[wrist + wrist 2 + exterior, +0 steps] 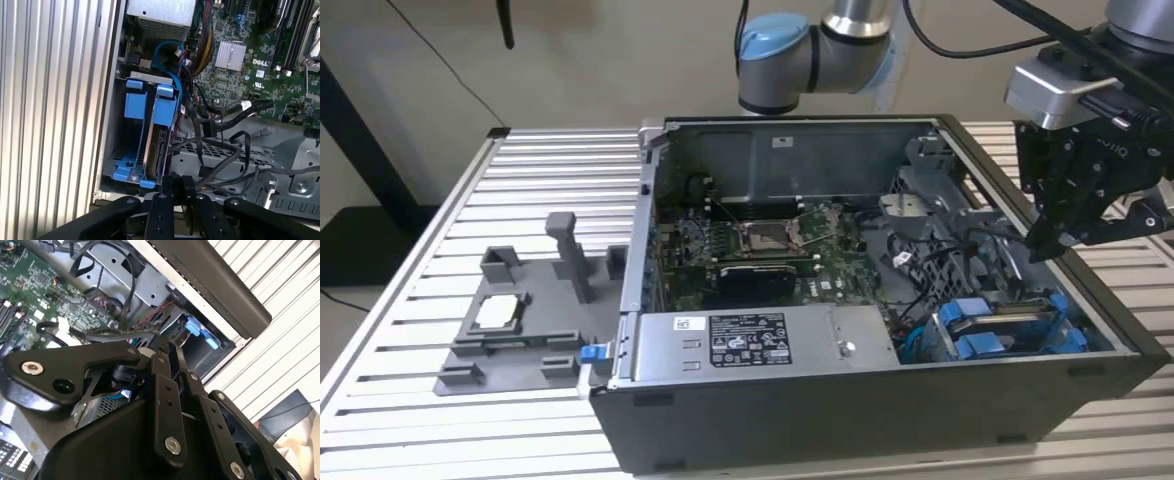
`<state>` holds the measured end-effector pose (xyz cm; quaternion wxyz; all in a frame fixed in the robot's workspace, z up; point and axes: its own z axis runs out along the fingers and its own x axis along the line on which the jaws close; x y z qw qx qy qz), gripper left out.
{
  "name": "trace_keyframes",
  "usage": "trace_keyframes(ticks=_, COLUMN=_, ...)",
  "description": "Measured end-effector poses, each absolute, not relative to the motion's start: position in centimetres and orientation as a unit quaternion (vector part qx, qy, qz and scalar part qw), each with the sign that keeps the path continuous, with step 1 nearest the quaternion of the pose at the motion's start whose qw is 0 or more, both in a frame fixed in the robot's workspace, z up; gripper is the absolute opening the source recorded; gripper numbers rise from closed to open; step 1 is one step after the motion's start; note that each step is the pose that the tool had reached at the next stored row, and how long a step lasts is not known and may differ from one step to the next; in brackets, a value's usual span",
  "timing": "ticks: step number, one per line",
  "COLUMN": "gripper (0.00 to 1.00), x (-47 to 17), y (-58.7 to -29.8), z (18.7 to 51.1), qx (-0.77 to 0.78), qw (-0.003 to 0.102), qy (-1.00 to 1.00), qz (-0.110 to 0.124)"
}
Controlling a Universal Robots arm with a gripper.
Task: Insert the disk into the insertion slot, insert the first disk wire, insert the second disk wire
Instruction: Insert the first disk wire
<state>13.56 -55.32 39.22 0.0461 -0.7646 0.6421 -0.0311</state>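
Observation:
The disk [1003, 318], in its blue frame [164, 102], stands on edge inside the insertion slot [145, 76], a grey metal cage at the case corner nearest the exterior view's right. The disk's connector edge [159, 147] faces the case interior. My gripper [1045, 245] hangs above the case's side, a little behind the cage. Its fingers [168, 187] are shut on a black disk wire [220, 162], which loops up from the case floor. That wire [110, 332] crosses the fingertips in the second wrist view.
The open dark tower case [881, 420] lies on a slatted aluminium table [414, 300]. A grey power supply box [747, 340] and the motherboard [761, 240] sit inside, with loose black cables [921, 255]. A grey fixture with posts [520, 320] stands at the exterior view's left.

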Motion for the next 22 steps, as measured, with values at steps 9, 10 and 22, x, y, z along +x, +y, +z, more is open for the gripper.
trace_keyframes(ticks=9, gripper=0.19, x=13.7, y=-55.3, z=38.3, qx=-0.738, qw=0.042, qy=0.673, qz=-0.032)
trace_keyframes(ticks=10, gripper=0.19, x=13.7, y=-55.3, z=38.2, qx=-0.733, qw=0.042, qy=0.678, qz=-0.032)
trace_keyframes(ticks=22, gripper=0.19, x=14.7, y=-55.8, z=37.6, qx=-0.727, qw=0.014, qy=0.687, qz=-0.004)
